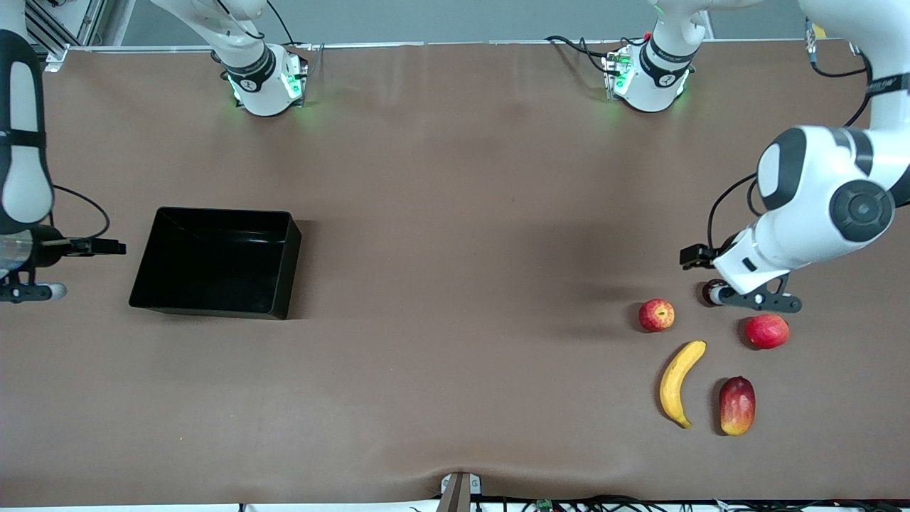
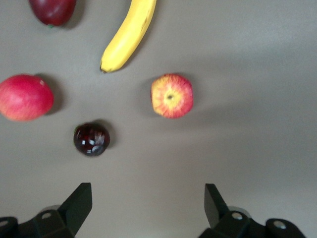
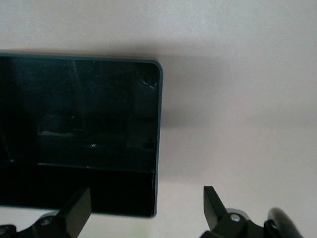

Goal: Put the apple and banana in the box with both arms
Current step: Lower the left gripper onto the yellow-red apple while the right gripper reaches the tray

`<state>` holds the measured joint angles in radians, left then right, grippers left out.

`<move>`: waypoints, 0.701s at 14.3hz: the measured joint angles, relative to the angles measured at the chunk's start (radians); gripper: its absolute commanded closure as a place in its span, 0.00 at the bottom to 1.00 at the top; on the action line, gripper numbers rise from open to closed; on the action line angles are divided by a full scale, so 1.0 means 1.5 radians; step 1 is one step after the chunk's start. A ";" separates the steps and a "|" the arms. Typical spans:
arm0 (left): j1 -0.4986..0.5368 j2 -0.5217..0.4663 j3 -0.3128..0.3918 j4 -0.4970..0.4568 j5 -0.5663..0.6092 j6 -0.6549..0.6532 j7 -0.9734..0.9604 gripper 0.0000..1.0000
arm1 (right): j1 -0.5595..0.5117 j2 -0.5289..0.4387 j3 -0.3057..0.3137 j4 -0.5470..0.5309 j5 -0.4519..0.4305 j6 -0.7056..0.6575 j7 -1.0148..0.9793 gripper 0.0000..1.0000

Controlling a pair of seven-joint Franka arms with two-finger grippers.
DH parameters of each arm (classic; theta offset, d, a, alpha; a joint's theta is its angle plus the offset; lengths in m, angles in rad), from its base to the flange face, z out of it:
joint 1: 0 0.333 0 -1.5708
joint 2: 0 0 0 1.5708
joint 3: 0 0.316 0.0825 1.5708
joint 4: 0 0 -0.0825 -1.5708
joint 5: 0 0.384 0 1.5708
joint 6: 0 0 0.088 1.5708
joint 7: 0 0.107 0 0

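Nothing's boxed yet: apple (image 1: pixel 656 315) and banana (image 1: pixel 679 382) sit lower right, box (image 1: pixel 213 302) looks empty, left claw (image 2: pixel 147 206) and right claw (image 3: pixel 146 208) both wide open, holding nothing.

Bench (image 1: pixel 455 213): the box (image 1: pixel 213 263) is set toward the right arm's end. The fruits are grouped toward the left arm's end. The apple (image 1: pixel 656 315) lies farther from the front camera than the banana (image 1: pixel 679 382); the mango (image 1: pixel 736 405) is placed beside the banana; a round fruit (image 1: pixel 766 331) lies beside the apple, and a small dark fruit (image 2: pixel 91 139) between them, slightly farther back.
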<state>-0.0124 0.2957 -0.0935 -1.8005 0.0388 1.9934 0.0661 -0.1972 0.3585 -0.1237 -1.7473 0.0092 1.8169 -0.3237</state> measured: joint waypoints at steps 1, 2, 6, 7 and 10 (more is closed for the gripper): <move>0.000 0.012 0.000 0.000 0.000 0.018 0.008 0.00 | 0.000 0.000 0.001 -0.028 0.001 0.034 0.000 0.00; 0.000 0.023 0.000 0.000 0.000 0.035 0.012 0.00 | 0.000 0.000 0.002 -0.058 0.004 0.072 -0.001 0.00; 0.000 0.074 0.000 0.000 0.000 0.092 0.015 0.00 | 0.000 0.013 0.006 -0.154 0.037 0.207 -0.052 0.10; 0.000 0.086 0.000 0.000 0.000 0.103 0.015 0.00 | -0.004 0.022 0.005 -0.160 0.044 0.216 -0.069 0.34; -0.006 0.111 -0.001 0.000 0.000 0.128 0.017 0.00 | -0.021 0.044 0.004 -0.162 0.074 0.219 -0.098 0.99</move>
<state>-0.0221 0.4616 -0.0950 -1.8000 0.0389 2.1848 0.0914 -0.2291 0.4252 -0.1171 -1.9904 0.1209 2.1450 -0.4705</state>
